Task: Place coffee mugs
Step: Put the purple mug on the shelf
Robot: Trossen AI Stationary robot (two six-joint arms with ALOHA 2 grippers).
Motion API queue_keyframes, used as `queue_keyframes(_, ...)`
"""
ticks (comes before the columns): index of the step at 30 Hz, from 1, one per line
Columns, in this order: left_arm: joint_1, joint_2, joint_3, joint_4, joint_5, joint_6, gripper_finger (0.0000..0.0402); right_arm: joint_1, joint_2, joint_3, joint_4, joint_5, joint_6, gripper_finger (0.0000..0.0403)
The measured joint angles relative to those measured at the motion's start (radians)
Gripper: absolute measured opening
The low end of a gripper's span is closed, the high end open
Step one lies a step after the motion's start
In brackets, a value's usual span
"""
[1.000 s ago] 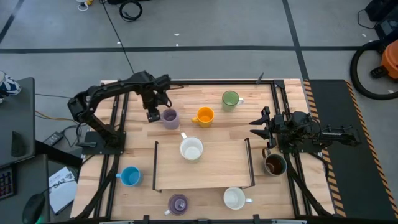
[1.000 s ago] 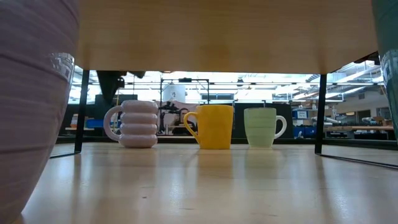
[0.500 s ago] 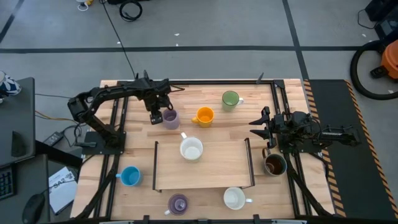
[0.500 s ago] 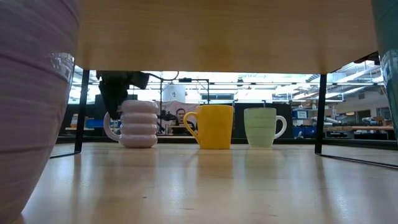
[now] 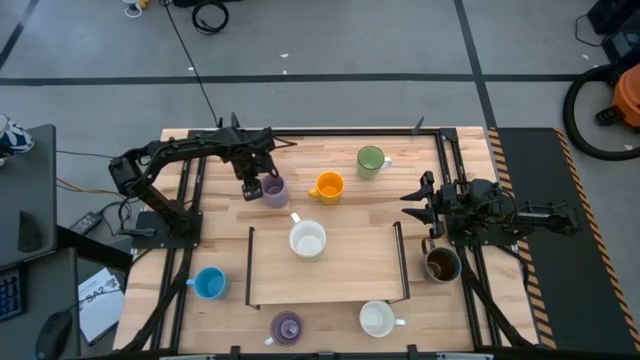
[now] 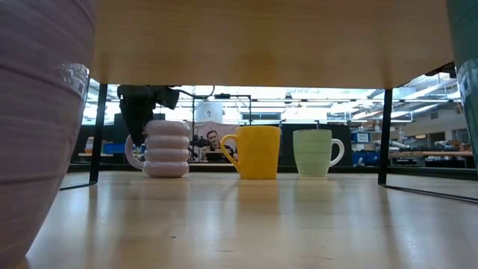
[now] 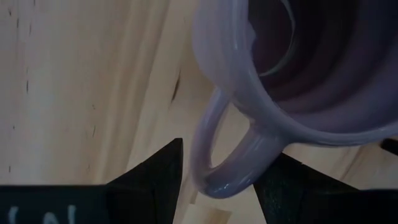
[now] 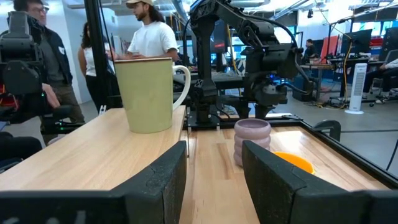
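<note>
A ribbed lavender mug (image 5: pixel 273 189) (image 6: pixel 166 148) stands on its base on the table, with an orange mug (image 5: pixel 328 186) and a green mug (image 5: pixel 371 159) to its right. My left gripper (image 5: pixel 252 187) (image 7: pixel 221 155) is down beside it and open. Its fingers (image 7: pixel 158 171) stand on either side of the mug's handle (image 7: pixel 208 171). A green mug with a white inside (image 5: pixel 308 240) sits on the raised wooden shelf (image 5: pixel 330 280). My right gripper (image 5: pixel 412 196) (image 8: pixel 214 155) waits open at the right edge, above the dark brown mug (image 5: pixel 441 264). My left gripper comes from above, pointing down, with one finger on each side of the lavender mug's handle loop (image 7: pixel 208 171). The mug stands upright on the table. I cannot tell whether the fingers touch the handle.
Along the near edge stand a light blue mug (image 5: pixel 208 283), a second lavender mug (image 5: pixel 288 326) and another green mug with a white inside (image 5: pixel 377 318). The shelf's black legs (image 6: pixel 385 134) stand on the table. People are in the room behind.
My left gripper has come down from above the lavender mug's handle to the level of the handle, then stayed still. The mugs have not moved.
</note>
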Motion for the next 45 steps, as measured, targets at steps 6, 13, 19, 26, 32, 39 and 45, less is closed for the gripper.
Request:
queue_keyframes(6,0.0,0.0,0.0,0.001,0.0,0.0,0.0145,0.0,0.0,0.0,0.0,0.0,0.0,0.016)
queue_keyframes(13,0.0,0.0,0.0,0.008,0.001,0.001,0.0073,0.0,0.0,0.0,0.0,0.0,0.0,0.016)
queue_keyframes(19,0.0,0.0,0.0,0.008,-0.001,0.0,0.0058,0.0,0.0,0.0,0.0,0.0,0.0,0.016)
queue_keyframes(26,0.0,0.0,0.0,0.008,-0.001,0.001,0.0058,0.0,0.0,0.0,0.0,0.0,0.0,0.016)
queue_keyframes(32,0.0,-0.038,0.0,0.002,-0.002,0.008,0.0058,0.0,0.0,0.0,0.0,0.0,0.0,0.016)
queue_keyframes(39,0.0,-0.132,0.0,-0.015,-0.002,0.012,0.0058,0.0,0.0,0.0,0.0,0.0,0.0,0.016)
queue_keyframes(45,0.0,-0.24,0.0,-0.033,-0.001,0.012,0.0058,0.0,0.0,0.0,0.0,0.0,0.0,0.016)
